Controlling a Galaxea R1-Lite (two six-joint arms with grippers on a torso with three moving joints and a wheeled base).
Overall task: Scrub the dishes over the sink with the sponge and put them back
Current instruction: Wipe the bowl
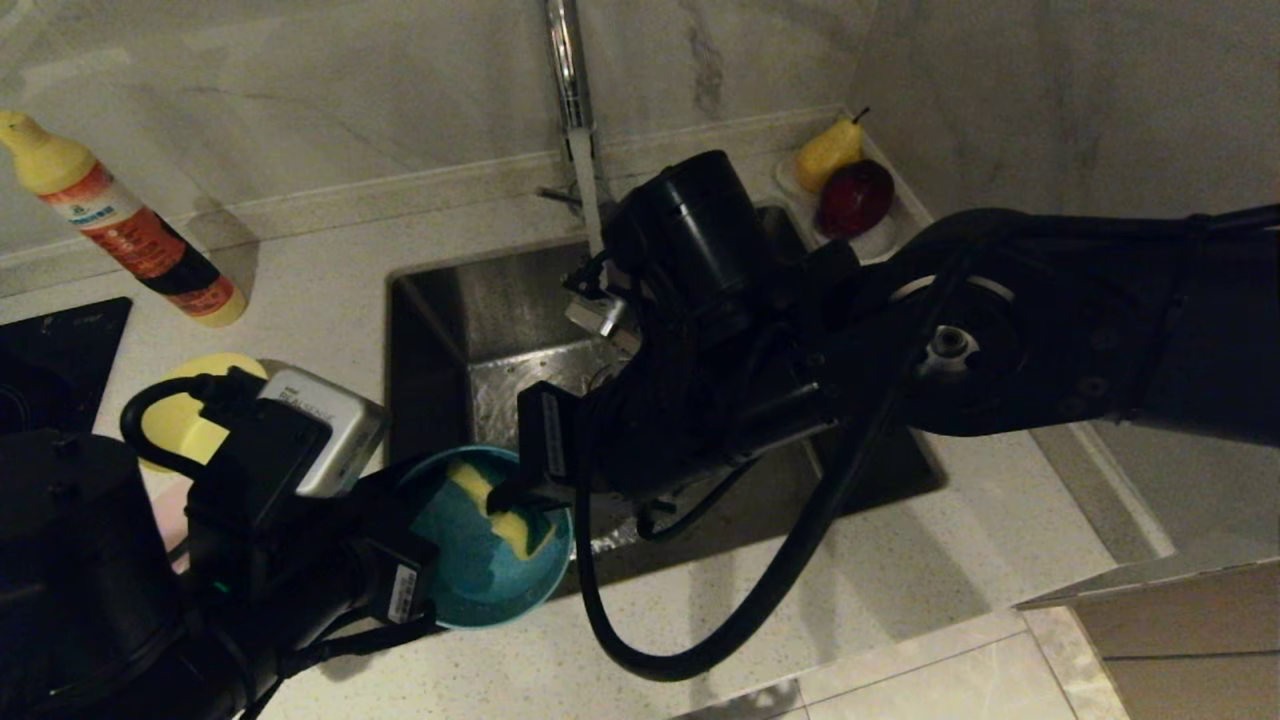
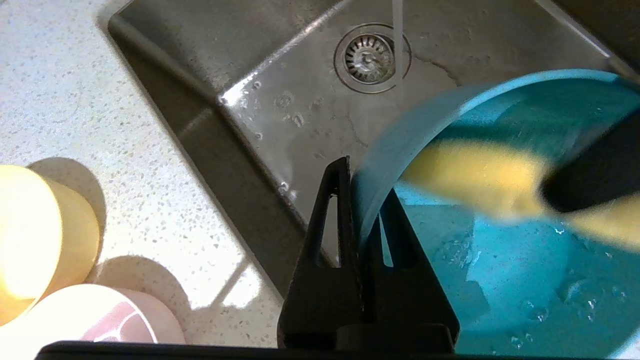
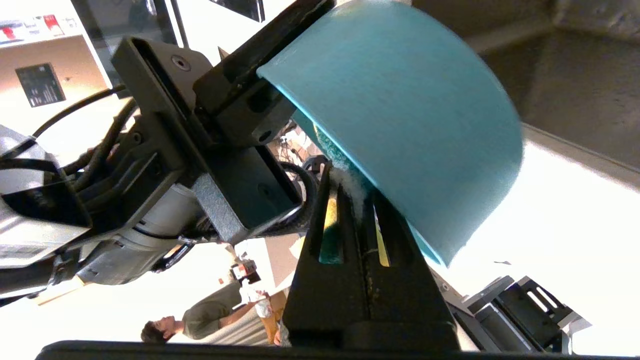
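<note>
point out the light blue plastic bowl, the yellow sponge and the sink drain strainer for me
light blue round plastic bowl (image 1: 470, 560), head view, on its wet inner floor.
yellow foam sponge (image 1: 505, 515), head view, on the foam inside the bowl.
round steel drain strainer (image 2: 367, 56), left wrist view, on its slotted centre.

Kitchen: steel sink (image 1: 470, 330) with chrome tap (image 1: 570, 80), speckled stone tabletop (image 1: 320, 270), marble wall, hob corner (image 1: 50, 350).

R fingers (image 1: 510, 495) press sponge (image 1: 505, 515) in blue bowl (image 1: 480, 580).
</note>
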